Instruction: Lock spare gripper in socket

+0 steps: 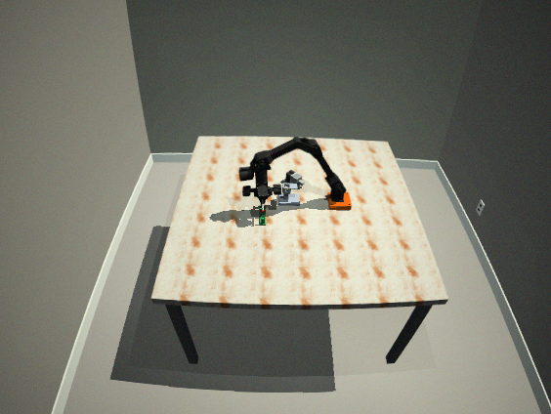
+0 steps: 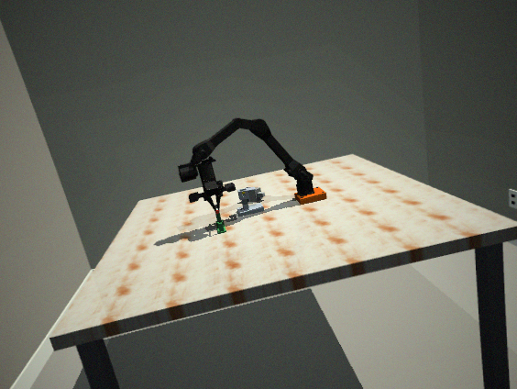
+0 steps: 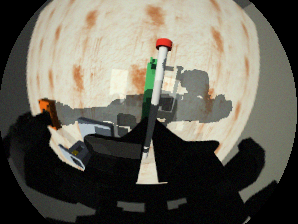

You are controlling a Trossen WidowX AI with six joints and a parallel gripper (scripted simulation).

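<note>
From the top, your claw points down over a green bracket on the mottled cream surface.

In the exterior view, you see an angular grey fixture near it.

At the wrist, your claw is nearly closed, gripping the smooth white, red-capped pin, tilted.

Bare grey-walled room, 1 table, wall outlet

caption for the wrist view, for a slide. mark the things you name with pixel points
End effector (image 3: 149, 119) gripping the red-capped pin (image 3: 159, 75), with the green mount (image 3: 150, 80) beyond.
</note>
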